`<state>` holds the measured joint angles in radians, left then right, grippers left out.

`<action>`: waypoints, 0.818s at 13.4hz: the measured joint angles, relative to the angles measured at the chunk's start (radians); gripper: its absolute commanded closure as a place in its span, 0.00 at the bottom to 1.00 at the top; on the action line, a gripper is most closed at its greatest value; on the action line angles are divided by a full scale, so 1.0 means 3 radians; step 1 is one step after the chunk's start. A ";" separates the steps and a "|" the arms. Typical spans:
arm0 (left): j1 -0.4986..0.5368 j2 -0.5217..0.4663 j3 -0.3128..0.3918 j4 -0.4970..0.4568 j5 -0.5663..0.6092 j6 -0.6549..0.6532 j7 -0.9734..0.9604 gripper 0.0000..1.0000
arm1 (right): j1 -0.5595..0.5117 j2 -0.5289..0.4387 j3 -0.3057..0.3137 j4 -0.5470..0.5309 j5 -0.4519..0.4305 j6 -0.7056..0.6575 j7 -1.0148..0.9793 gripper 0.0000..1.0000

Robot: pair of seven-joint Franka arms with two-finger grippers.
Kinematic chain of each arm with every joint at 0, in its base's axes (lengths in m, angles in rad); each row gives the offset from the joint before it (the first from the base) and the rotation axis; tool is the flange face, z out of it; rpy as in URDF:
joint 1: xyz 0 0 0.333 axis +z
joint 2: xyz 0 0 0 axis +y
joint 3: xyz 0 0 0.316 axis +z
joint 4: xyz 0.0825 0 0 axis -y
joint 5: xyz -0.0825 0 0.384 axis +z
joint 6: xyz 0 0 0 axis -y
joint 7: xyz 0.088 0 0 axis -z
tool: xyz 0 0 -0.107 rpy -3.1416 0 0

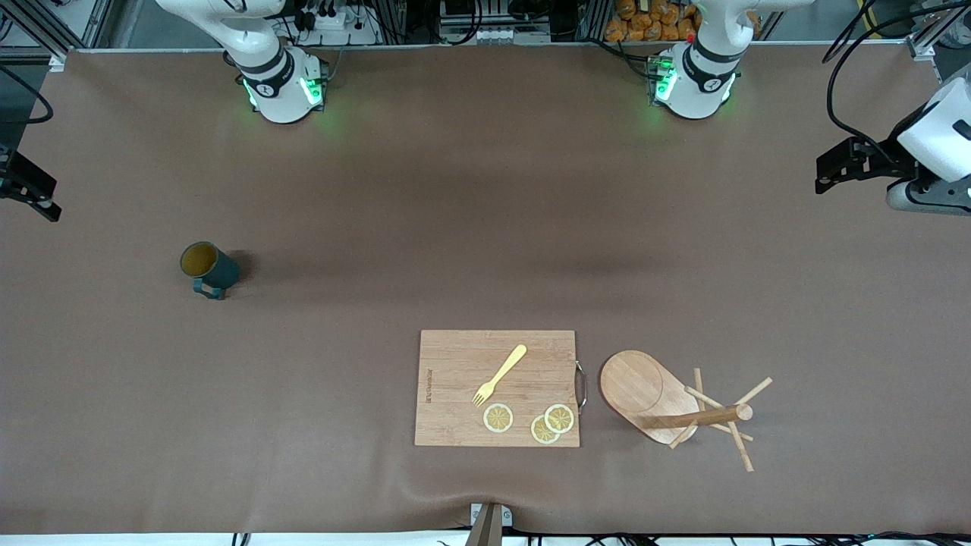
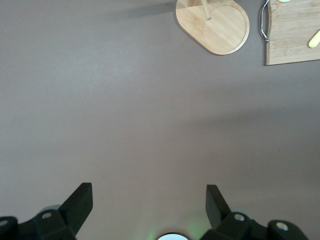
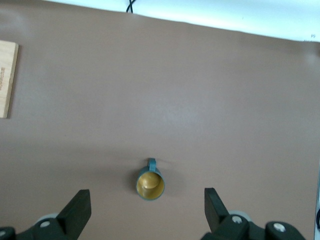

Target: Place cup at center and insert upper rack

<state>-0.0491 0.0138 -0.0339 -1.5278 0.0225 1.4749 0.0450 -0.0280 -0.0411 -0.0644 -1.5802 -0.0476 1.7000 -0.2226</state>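
Cup [image 1: 206,267]: stood upright on the brown worktop [image 1: 425,227] toward the right arm's end, handle turned toward the front camera, yellowish inside showing; well apart from the board and the rack.
Cup against right jaws: seen in the right wrist view [image 3: 150,184] under the gap between the two fingers, roughly midway, touched by neither.
Right gripper [image 3: 147,210]: hung above the worktop over the cup's area, jaws spread wide, nothing held.
Upper rack [image 1: 667,406]: stood upright near the front camera, toward the left arm's end; oval base flat on the worktop, post upright, thin pegs spread out.
Rack against left jaws: oval base [image 2: 213,25] well apart from the fingers, no contact.
Left gripper [image 2: 148,207]: hung over bare worktop, jaws spread wide, nothing held.
Cutting board [image 1: 455,371]: flat, just beside the rack's base, metal handle on that edge.
On the board: yellow fork [image 1: 499,374] and three lemon slices [image 1: 498,418].
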 measured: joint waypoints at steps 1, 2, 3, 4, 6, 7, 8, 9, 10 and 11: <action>0.0001 0.0000 0.0000 0.0000 0.0000 0.0000 0.0000 0.00 | 0.0000 0.0000 0.0000 0.0006 0.0000 -0.0045 0.0000 0.00; 0.0003 0.0000 0.0000 0.0000 0.0000 0.0000 0.0001 0.00 | 0.0000 0.0000 0.0000 0.0019 0.0000 -0.0118 0.0000 0.00; 0.0004 0.0000 0.0000 0.0000 0.0000 0.0000 0.0003 0.00 | 0.0000 0.0000 0.0000 0.0031 0.0000 -0.0155 0.0000 0.00; 0.0004 0.0000 -0.0001 0.0000 0.0000 0.0000 0.0006 0.00 | -0.0001 0.0000 -0.0001 0.0039 0.0000 -0.0172 0.0000 0.00; 0.0001 0.0000 -0.0010 0.0005 -0.0001 0.0000 0.0009 0.00 | -0.0006 0.0023 -0.0007 0.0040 0.0001 -0.0205 0.0001 0.00; 0.0000 0.0000 -0.0011 0.0008 -0.0001 0.0003 0.0009 0.00 | -0.0008 0.0062 -0.0009 0.0040 0.0001 -0.0206 0.0000 0.00; 0.0000 0.0000 -0.0010 0.0009 -0.0001 0.0008 0.0009 0.00 | -0.0008 0.0116 -0.0009 0.0040 0.0001 -0.0205 0.0000 0.00; 0.0000 0.0000 -0.0010 0.0009 -0.0001 0.0015 0.0009 0.00 | -0.0008 0.0178 -0.0009 0.0041 0.0001 -0.0202 -0.0001 0.00; 0.0001 0.0000 -0.0009 0.0010 -0.0001 0.0025 0.0009 0.00 | -0.0008 0.0261 -0.0009 0.0040 0.0000 -0.0200 -0.0001 0.00; 0.0001 -0.0001 -0.0009 0.0012 -0.0001 0.0035 0.0009 0.00 | -0.0008 0.0371 -0.0009 0.0036 -0.0001 -0.0202 -0.0001 0.00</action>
<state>-0.0489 0.0136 -0.0367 -1.5241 0.0222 1.4853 0.0477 -0.0303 0.0703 -0.0671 -1.5696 -0.0477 1.6394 -0.2230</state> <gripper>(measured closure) 0.000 0.000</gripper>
